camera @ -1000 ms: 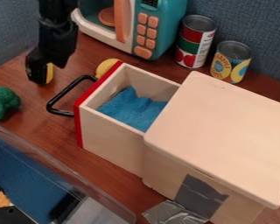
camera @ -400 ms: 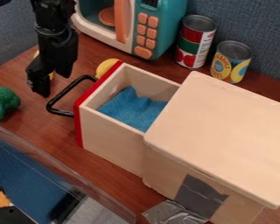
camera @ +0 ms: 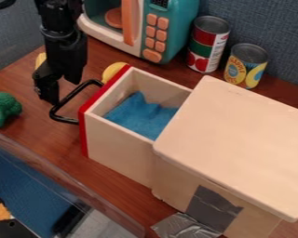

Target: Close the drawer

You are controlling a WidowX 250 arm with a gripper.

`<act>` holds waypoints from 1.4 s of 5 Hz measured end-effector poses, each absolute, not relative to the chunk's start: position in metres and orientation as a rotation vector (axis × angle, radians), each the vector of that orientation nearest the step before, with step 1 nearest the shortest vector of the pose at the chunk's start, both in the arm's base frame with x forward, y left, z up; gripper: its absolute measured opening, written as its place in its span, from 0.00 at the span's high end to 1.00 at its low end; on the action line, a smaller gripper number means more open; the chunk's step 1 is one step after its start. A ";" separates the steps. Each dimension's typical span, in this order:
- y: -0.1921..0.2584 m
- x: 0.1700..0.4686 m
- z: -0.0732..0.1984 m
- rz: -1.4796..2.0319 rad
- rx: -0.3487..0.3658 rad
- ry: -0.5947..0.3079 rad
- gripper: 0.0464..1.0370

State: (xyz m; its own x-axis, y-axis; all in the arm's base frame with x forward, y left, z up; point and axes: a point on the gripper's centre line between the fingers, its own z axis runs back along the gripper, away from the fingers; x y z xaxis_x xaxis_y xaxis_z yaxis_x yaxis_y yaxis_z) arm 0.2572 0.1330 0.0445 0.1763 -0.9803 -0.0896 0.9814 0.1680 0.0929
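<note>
Drawer [camera: 121, 151] is open, picture-right and slightly below the gripper [camera: 63, 92], red front [camera: 100, 96] facing it. Cabinet [camera: 235, 142] is beyond the drawer, on the side away from the gripper.

Gripper: fingers apart, nothing between them. It hangs at the outer side of the handle [camera: 64, 101], very near. Touching or not, can't tell from this angle.

Key relation: drawer's sliding axis runs from the gripper side down-right into the cabinet. So the gripper is already on the pushing side, and the close stroke should be straight away from it along that axis. Handle is the nearest part, red front right behind it.

Step in hand, my read: lining up for the push. Closing itself is all to do; a good length of drawer is out.

Next move: probably get a bit lower, bear on handle or front, push down-right. Risks: a finger slipping over the bar or hooking inside it, or an off-axis push racking the drawer. Blue cloth [camera: 141, 116] inside sits below the rim, should go in with it. Broccoli [camera: 3, 108] is on the gripper's other side, off the push line.
</note>
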 end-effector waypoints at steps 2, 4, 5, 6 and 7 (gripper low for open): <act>0.116 0.259 0.037 -1.393 0.089 -0.013 0.04; 0.099 0.260 0.032 -1.408 0.035 -0.033 0.04; 0.089 0.260 0.032 -1.427 0.021 -0.039 0.04; 0.068 0.264 0.032 -1.449 -0.004 -0.052 0.04; 0.044 0.270 0.035 -1.472 -0.028 -0.059 0.04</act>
